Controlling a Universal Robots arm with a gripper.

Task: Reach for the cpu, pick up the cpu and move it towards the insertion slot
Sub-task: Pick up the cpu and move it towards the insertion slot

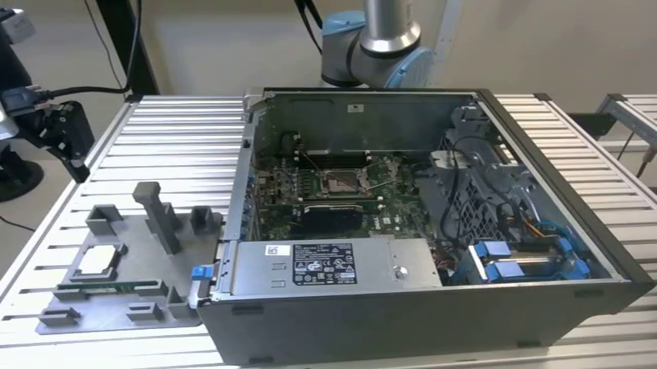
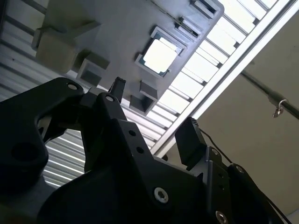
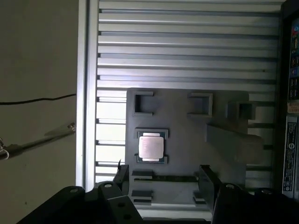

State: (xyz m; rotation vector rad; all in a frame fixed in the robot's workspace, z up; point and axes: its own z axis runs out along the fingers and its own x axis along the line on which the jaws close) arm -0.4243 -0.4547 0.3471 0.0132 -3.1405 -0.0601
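Up close, the gripper [image 3: 163, 179] is splayed and empty, short of the cpu [image 3: 151, 147], which is seated in the grey fixture [image 3: 183, 150] at eight o'clock from the case [image 1: 411, 323] in the exterior view. Reaching stage, I'd judge; grasping needs fingers astride its edges.

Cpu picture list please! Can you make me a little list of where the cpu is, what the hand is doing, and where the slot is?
cpu: lies flat in a square recess of the grey fixture, nothing touching it
hand: open, holding nothing, facing the fixture, apart from the cpu
slot: shiny frame on the board inside the open case
cpu to slot: cpu sits outside the case, on the exterior view's left
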